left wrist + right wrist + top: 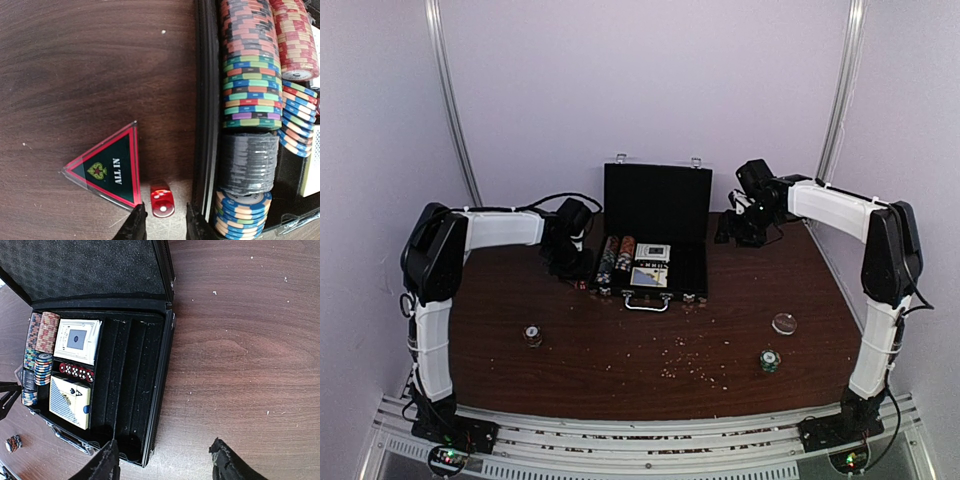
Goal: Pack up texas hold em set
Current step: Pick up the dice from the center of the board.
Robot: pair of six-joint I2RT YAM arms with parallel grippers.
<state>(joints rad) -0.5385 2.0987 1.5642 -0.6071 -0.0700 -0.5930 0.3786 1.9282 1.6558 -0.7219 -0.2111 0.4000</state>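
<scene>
The black case [655, 235] of the texas hold em set stands open at the table's middle back, lid up. It holds rows of striped chips [250, 65], two card decks [77, 340] and a row of red dice [76, 371]. One loose red die [162, 201] lies on the table beside the case's left wall [205, 100], next to a triangular "ALL IN" marker [107, 167]. My left gripper [165, 220] is low over that die, one finger on each side, with a small gap on both sides. My right gripper [165, 457] hangs open over the case's right edge, holding nothing.
Small chip stacks sit on the table at front left [533, 335] and front right [770, 360]. A clear round disc [784, 323] lies near the right one. Pale crumbs are scattered in front of the case handle [647, 302]. The case's right-hand slots [132, 390] hold nothing.
</scene>
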